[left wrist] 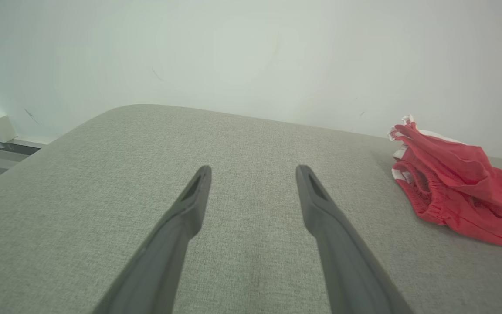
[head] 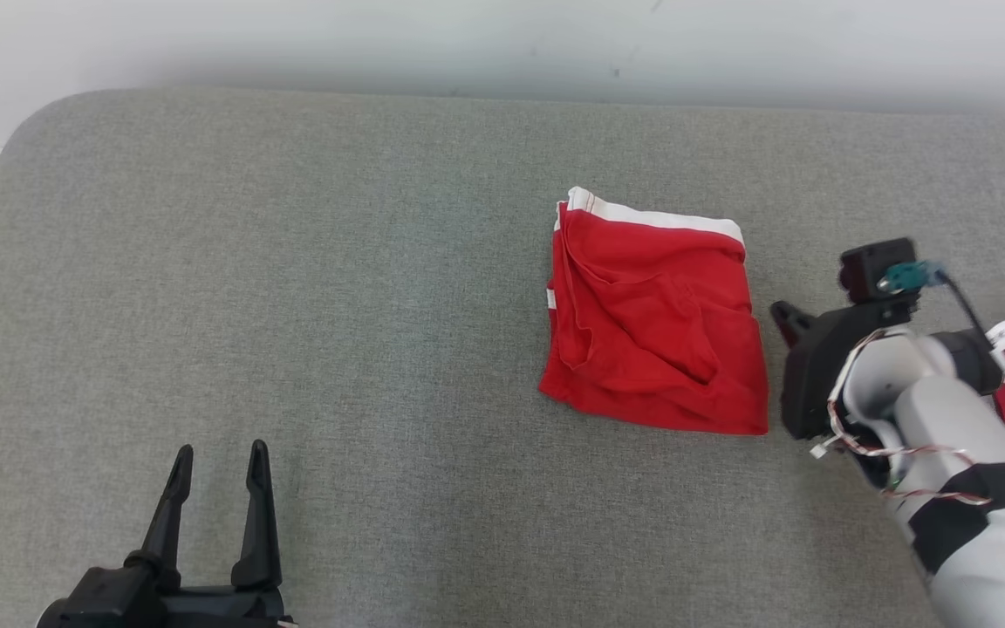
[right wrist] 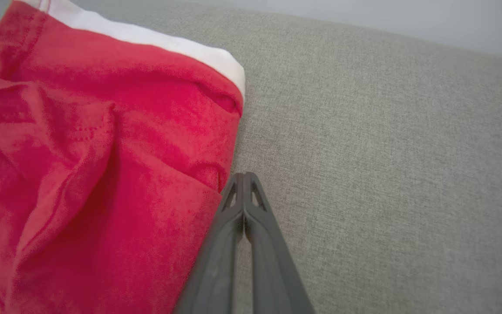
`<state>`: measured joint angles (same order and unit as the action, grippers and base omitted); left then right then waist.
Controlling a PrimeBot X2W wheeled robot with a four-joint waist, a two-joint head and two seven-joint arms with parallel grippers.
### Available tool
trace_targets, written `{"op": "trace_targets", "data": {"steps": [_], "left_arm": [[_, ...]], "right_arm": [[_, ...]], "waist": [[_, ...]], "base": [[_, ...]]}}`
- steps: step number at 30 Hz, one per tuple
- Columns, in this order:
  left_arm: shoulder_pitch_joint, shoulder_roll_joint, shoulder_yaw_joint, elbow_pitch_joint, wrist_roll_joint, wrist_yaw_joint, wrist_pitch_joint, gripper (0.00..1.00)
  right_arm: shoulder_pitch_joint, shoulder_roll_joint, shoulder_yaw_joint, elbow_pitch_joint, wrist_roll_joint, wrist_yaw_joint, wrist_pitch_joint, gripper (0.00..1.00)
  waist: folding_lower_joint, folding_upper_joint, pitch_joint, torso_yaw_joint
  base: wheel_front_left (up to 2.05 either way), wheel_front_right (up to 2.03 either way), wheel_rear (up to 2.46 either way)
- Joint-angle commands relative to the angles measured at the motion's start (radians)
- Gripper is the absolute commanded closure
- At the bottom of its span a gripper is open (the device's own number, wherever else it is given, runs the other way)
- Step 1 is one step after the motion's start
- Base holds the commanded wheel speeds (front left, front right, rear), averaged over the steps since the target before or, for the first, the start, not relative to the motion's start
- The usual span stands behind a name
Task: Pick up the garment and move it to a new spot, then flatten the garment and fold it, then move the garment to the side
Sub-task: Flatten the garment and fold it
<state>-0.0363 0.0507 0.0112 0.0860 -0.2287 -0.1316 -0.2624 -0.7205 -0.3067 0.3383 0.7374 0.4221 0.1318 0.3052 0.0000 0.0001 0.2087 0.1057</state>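
Head view: red garment point(head: 655, 323) lies folded, right of centre on grey cushion point(head: 293, 262). At its right-hand edge, right gripper point(right wrist: 243, 176), fingers pressed together, empty; left gripper point(head: 220, 458) wide, lower left. Probably the sideways move next: pinch every layer, drag low.

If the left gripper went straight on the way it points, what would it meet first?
The way looks free: the left gripper points across bare grey surface toward the pale wall behind. The red garment lies right of that line. Tilt is unclear, so it might graze the surface first.
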Motion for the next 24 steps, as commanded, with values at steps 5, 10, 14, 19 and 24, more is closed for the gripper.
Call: {"op": "trace_targets", "data": {"steps": [5, 10, 14, 19, 24], "left_arm": [[0.004, -0.001, -0.004, 0.0, 0.008, 0.002, -0.003, 0.0], [0.007, -0.001, -0.011, 0.008, 0.006, 0.002, -0.003, 0.0], [0.014, -0.001, -0.008, 0.013, 0.009, 0.002, -0.003, 0.0], [0.031, -0.001, 0.004, 0.009, 0.014, 0.002, -0.003, 0.0], [0.042, 0.0, 0.012, 0.005, 0.015, 0.002, -0.003, 0.0]], "right_arm": [[0.038, 0.048, 0.026, 0.006, -0.022, -0.003, -0.044, 1.0], [0.048, 0.086, 0.089, -0.014, -0.007, -0.003, -0.062, 1.0], [0.055, 0.102, 0.162, -0.048, 0.003, -0.003, -0.051, 1.0], [0.088, 0.108, 0.304, -0.129, 0.035, -0.003, -0.021, 1.0], [0.136, 0.134, 0.396, -0.206, 0.092, -0.003, -0.02, 1.0]], "waist": [[0.0, -0.0001, 0.0, 0.006], [0.0, -0.0001, -0.009, 0.008], [0.0, -0.0001, -0.025, 0.008], [0.0, -0.0001, -0.05, -0.001], [0.0, -0.0001, -0.072, -0.013]], "base": [[0.0, 0.0, 0.0], [0.0, 0.0, 0.0], [0.0, 0.0, 0.0], [0.0, 0.0, 0.0], [0.0, 0.0, 0.0]]}}
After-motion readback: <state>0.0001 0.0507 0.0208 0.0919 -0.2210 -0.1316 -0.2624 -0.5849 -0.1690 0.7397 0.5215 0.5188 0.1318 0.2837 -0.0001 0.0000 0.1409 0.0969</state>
